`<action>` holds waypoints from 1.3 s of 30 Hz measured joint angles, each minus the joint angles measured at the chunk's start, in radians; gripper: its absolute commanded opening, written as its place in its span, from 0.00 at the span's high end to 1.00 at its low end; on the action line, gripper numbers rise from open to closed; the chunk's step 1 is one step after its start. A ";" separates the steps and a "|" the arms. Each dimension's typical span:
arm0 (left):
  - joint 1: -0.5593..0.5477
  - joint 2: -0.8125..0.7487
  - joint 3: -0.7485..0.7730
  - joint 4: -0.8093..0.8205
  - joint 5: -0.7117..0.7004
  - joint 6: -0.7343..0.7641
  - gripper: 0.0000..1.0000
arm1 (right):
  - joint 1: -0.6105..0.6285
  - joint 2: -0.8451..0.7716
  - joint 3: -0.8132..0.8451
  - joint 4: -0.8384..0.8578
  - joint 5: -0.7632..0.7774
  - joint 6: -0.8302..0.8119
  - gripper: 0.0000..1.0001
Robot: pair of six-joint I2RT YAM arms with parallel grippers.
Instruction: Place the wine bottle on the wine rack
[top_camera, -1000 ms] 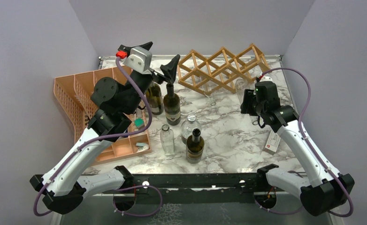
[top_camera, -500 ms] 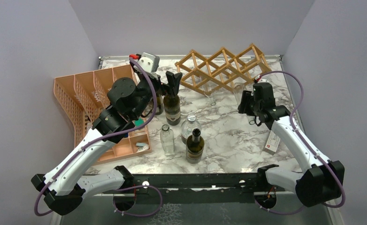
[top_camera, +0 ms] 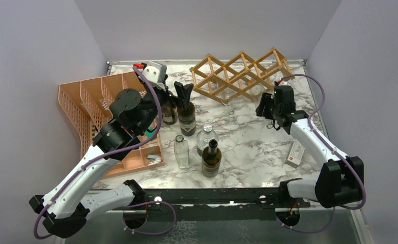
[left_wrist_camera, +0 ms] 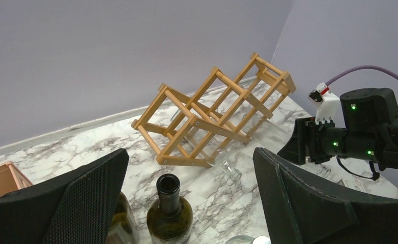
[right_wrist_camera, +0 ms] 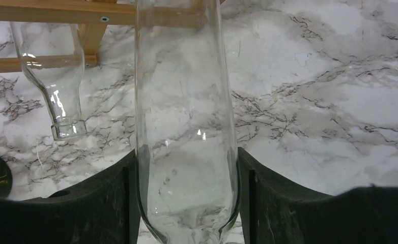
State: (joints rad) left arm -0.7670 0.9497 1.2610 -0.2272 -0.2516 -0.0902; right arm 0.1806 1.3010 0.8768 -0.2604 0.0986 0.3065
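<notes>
Tabletop (top_camera: 258, 147): marble pattern.

Wine rack (top_camera: 243, 71): stands at the far edge, right of centre. Its row of diamond cells runs roughly along that edge. A clear bottle (right_wrist_camera: 59, 101) sits in one cell, neck sticking out toward the near edge, mouth low over the tabletop.

Wine bottle (right_wrist_camera: 187, 101): clear glass, held off the tabletop near the right edge, just in front of the rack's right end. Long axis runs from the hand toward the rack. In the right wrist view its far part overlaps a rack slat; contact cannot be judged. Which end leads, neck or base, cannot be told.

Right hand (top_camera: 269, 105): pinching the wine bottle, one finger pressed on each side of the glass body, the opening no wider than the bottle.

Left hand (top_camera: 183, 94): spread wide, holding nothing. It hangs over a dark green bottle (left_wrist_camera: 169, 203) standing upright toward the far-left part of the tabletop. That bottle's open mouth shows between the two fingers (left_wrist_camera: 75, 203) in the left wrist view, with no contact seen.
</notes>
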 measured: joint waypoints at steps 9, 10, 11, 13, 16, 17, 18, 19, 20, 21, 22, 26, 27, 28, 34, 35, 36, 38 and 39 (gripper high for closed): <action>0.000 0.000 0.000 -0.008 0.001 0.000 0.01 | -0.029 0.052 -0.082 0.200 -0.064 0.001 0.99; 0.000 0.001 0.000 -0.008 0.002 -0.001 0.01 | -0.031 0.061 -0.090 0.227 -0.068 0.002 0.99; 0.000 0.001 0.000 -0.008 0.003 -0.001 0.01 | -0.033 0.071 -0.097 0.256 -0.071 0.004 0.99; 0.000 0.003 0.001 -0.008 0.005 -0.002 0.01 | -0.035 0.094 -0.108 0.313 -0.075 0.009 0.99; 0.000 0.007 0.002 -0.011 0.005 -0.003 0.01 | -0.039 0.132 -0.110 0.383 -0.079 0.018 0.99; 0.000 0.009 0.003 -0.015 0.006 -0.003 0.01 | -0.039 0.146 -0.110 0.406 -0.080 0.019 0.99; 0.000 0.010 0.004 -0.018 0.007 -0.003 0.01 | -0.040 0.160 -0.110 0.429 -0.082 0.019 0.99; 0.000 0.011 0.006 -0.023 0.008 -0.003 0.01 | -0.043 0.177 -0.109 0.457 -0.087 0.019 0.99; 0.000 0.011 0.007 -0.026 0.008 -0.003 0.01 | -0.044 0.193 -0.109 0.478 -0.090 0.019 0.99; 0.000 0.011 0.008 -0.030 0.008 -0.003 0.01 | -0.045 0.209 -0.107 0.495 -0.093 0.019 0.99; 0.000 0.011 0.010 -0.032 0.008 -0.004 0.01 | -0.045 0.224 -0.103 0.508 -0.097 0.018 0.99; 0.000 0.011 0.020 -0.046 0.008 -0.007 0.01 | -0.058 0.286 -0.081 0.566 -0.125 0.005 0.99; 0.000 0.011 0.023 -0.045 0.008 -0.008 0.01 | -0.063 0.297 -0.074 0.575 -0.136 0.001 0.99; 0.000 0.011 0.024 -0.046 0.008 -0.010 0.01 | -0.068 0.309 -0.065 0.581 -0.146 -0.003 0.99; 0.000 0.011 0.025 -0.053 0.009 -0.019 0.01 | -0.080 0.370 -0.020 0.603 -0.170 -0.026 0.87; 0.000 0.011 0.025 -0.053 0.009 -0.021 0.01 | -0.081 0.379 -0.011 0.603 -0.169 -0.028 0.83; 0.000 0.011 0.026 -0.053 0.010 -0.021 0.01 | -0.082 0.388 -0.001 0.605 -0.169 -0.030 0.80; 0.000 0.011 0.026 -0.053 0.011 -0.022 0.01 | -0.084 0.404 0.016 0.604 -0.169 -0.034 0.74; 0.000 0.011 0.026 -0.053 0.011 -0.022 0.01 | -0.084 0.410 0.021 0.605 -0.169 -0.035 0.70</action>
State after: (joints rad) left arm -0.7670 0.9604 1.2865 -0.2802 -0.2401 -0.1123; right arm 0.0967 1.7111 0.8978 0.3447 -0.0704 0.2710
